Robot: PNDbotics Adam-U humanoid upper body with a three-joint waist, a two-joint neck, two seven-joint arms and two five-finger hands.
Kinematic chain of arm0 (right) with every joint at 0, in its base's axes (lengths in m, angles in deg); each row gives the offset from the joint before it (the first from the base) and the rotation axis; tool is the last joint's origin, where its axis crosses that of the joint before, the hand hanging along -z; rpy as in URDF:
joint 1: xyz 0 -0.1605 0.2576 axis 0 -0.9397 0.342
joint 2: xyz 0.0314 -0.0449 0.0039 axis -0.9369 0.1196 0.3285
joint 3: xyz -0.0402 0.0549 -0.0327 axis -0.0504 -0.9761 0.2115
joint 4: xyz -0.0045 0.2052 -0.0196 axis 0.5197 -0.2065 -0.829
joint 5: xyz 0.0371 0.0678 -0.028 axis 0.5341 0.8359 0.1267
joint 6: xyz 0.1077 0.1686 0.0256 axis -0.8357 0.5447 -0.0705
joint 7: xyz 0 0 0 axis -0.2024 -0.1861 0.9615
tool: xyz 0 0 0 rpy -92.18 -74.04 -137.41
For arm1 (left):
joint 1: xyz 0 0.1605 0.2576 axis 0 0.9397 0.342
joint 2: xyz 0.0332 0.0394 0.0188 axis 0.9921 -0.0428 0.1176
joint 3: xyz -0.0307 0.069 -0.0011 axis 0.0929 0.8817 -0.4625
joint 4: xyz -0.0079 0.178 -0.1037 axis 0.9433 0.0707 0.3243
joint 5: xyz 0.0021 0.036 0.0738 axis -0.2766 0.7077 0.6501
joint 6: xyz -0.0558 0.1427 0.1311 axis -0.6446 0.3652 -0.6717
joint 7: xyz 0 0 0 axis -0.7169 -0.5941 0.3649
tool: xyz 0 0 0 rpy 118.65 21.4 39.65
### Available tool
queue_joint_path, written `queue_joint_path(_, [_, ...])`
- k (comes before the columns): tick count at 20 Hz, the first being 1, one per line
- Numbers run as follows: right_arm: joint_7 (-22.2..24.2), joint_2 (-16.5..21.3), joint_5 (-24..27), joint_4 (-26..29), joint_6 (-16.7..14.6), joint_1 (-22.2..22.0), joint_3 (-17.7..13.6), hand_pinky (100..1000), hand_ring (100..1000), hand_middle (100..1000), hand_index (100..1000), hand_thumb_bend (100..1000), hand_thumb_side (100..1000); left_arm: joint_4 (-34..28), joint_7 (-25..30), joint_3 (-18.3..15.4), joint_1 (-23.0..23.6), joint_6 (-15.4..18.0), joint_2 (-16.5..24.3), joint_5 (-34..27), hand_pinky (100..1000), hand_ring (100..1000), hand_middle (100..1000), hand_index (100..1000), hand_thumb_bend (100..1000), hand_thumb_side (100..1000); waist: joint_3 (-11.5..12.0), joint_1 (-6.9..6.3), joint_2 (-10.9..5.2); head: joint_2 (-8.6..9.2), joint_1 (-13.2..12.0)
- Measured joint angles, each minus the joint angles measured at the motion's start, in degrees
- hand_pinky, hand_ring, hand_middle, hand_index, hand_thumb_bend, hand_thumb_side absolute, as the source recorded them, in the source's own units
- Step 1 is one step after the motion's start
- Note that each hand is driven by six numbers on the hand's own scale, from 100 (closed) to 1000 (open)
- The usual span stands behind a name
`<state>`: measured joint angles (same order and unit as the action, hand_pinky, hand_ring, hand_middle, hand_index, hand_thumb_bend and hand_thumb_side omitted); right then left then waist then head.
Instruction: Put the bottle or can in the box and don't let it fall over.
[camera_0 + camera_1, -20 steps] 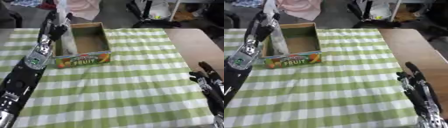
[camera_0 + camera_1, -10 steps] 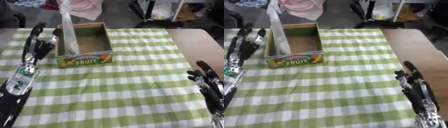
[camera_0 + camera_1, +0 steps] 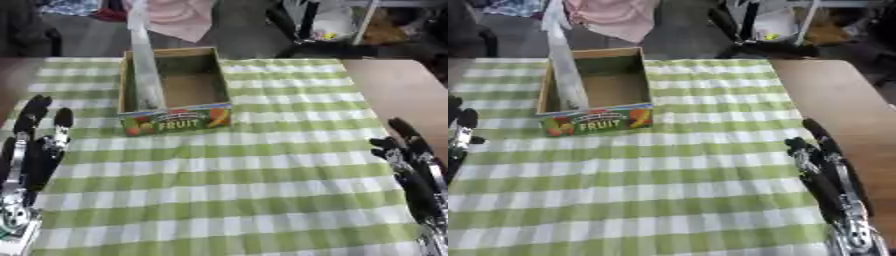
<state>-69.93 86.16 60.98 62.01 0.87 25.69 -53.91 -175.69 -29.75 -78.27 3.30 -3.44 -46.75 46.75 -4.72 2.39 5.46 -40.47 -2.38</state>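
A tall clear bottle (image 3: pixel 144 60) stands upright inside the cardboard fruit box (image 3: pixel 179 120), against its left wall. The box sits at the far left of the green checked tablecloth (image 3: pixel 254 185). My left hand (image 3: pixel 35 145) is at the left edge, well below and left of the box, fingers straight and holding nothing. Near the lower right corner my right hand (image 3: pixel 824 170) hovers with its fingers up and straight, empty.
A bare brown table surface (image 3: pixel 833 100) shows to the right of the cloth. Beyond the far edge hang a pink cloth (image 3: pixel 179 17) and dark chair bases (image 3: pixel 306 25).
My left hand has let go of the bottle and drawn back down and left, away from the box. The bottle stays upright in the box. The right hand has barely moved.
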Motion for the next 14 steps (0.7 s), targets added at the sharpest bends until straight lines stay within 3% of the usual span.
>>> queue_joint_path(4, [0.0,0.0,0.0,0.0,0.0,-0.1,0.0,809,805,1000,973,100,543,0.6,-1.1,-0.8,-0.2,-0.2,-2.1,1.2,804,1000,1000,929,345,792,0.0,0.05,-0.20,-0.03,0.0])
queue_joint_path(14, [-0.1,0.0,0.0,0.0,0.0,-0.2,0.0,808,804,1000,970,100,543,1.3,-2.1,-1.0,-0.3,0.0,-2.8,0.9,836,1000,1000,928,349,794,0.0,0.15,-0.21,-0.04,0.1])
